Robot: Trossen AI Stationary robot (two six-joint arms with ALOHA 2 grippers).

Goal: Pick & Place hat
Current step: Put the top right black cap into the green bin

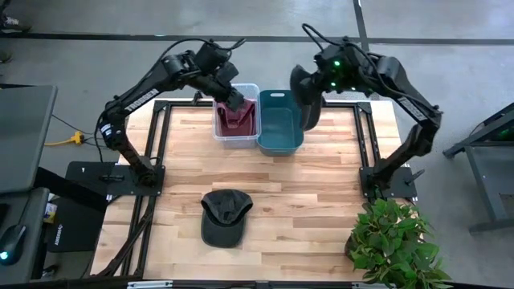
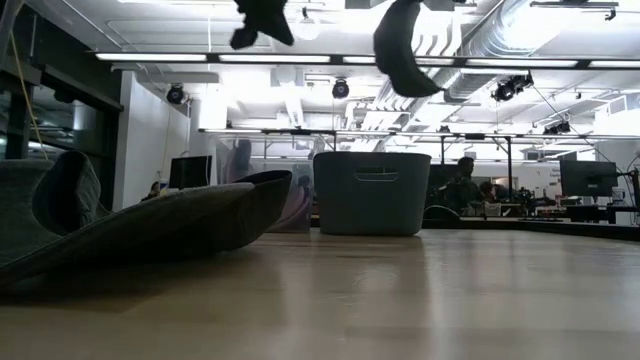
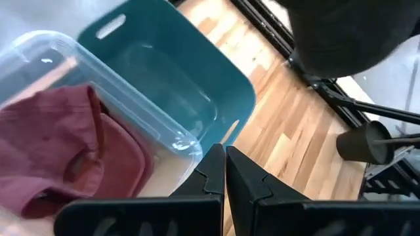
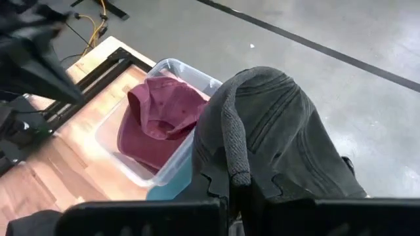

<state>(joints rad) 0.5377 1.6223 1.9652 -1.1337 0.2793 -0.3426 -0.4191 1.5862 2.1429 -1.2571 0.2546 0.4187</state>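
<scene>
A dark grey hat hangs from my right gripper, above the right rim of the teal bin; in the low view this hat dangles high over the bin. My left gripper is shut and holds nothing, hovering over the clear bin, where a maroon hat lies on the bottom. A second dark hat rests on its brim and crown on the table near the front edge. The teal bin holds nothing. My right gripper is shut on the dark grey hat at an edge of its crown, where the fabric is bunched into a fold between the two fingers. The hat is lifted clear of the table and hangs slack below the fingers.
A potted plant stands at the table's near right corner. The two bins sit side by side at the far middle. Black frame rails run along the left and right sides. People sit at desks in the room beyond the table.
</scene>
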